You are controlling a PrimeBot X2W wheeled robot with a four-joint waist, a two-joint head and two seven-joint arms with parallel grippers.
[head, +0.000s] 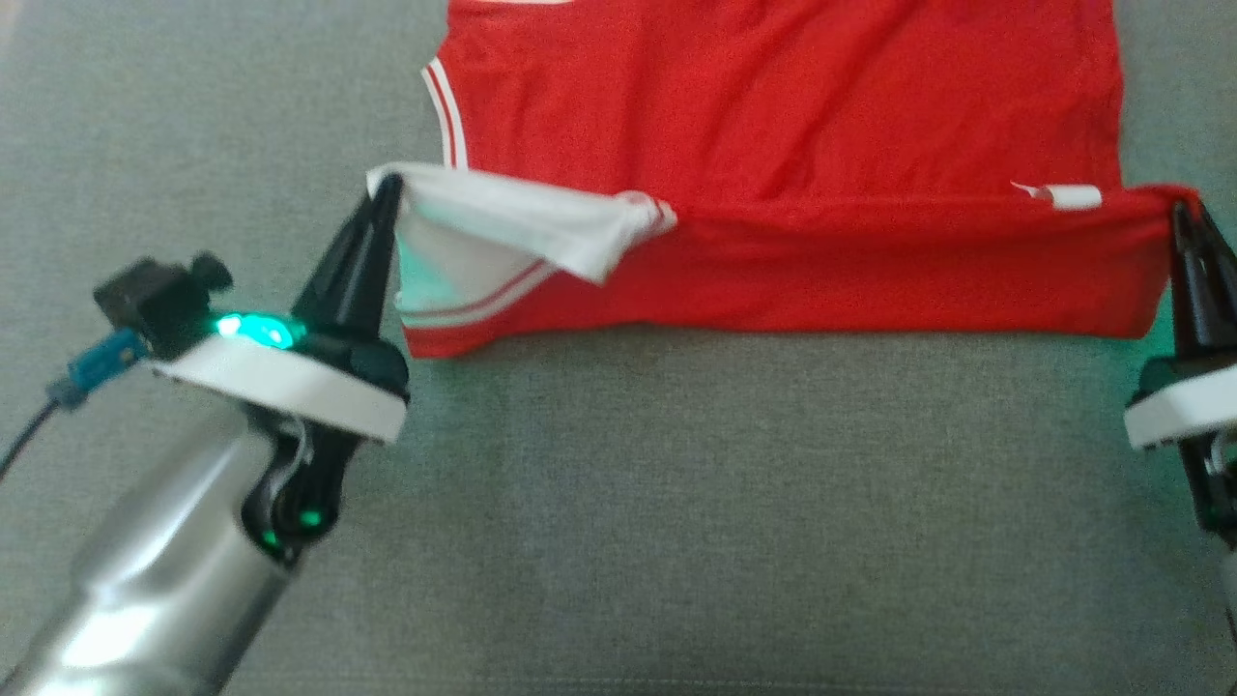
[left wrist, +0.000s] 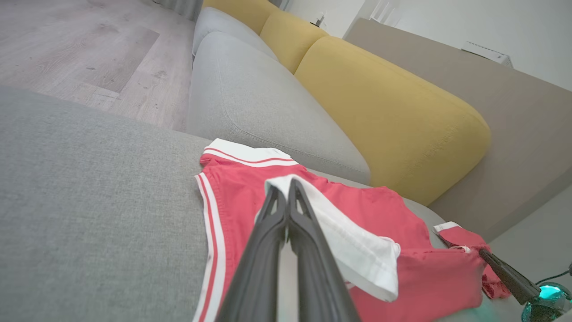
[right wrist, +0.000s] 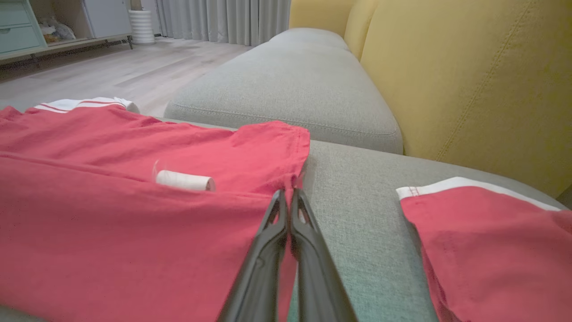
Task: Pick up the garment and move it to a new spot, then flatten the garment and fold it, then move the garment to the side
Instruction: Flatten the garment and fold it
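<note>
The red garment (head: 773,116) lay on the grey sofa seat (head: 676,483). The left tool (head: 385,193) was pinched tight on its white-trimmed near-left corner, and the right tool (head: 1181,208) on its near-right corner. Its white label (head: 1073,197) was too blurred to read.

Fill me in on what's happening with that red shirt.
The robot appears to be mid-fold. A red garment with white trim lies spread on the grey sofa seat. The left claw is shut on a white-trimmed corner, and the right claw is shut on the red edge at the opposite side. Between them, the near edge is raised off the cushion and stretched across the rest of the fabric.
</note>
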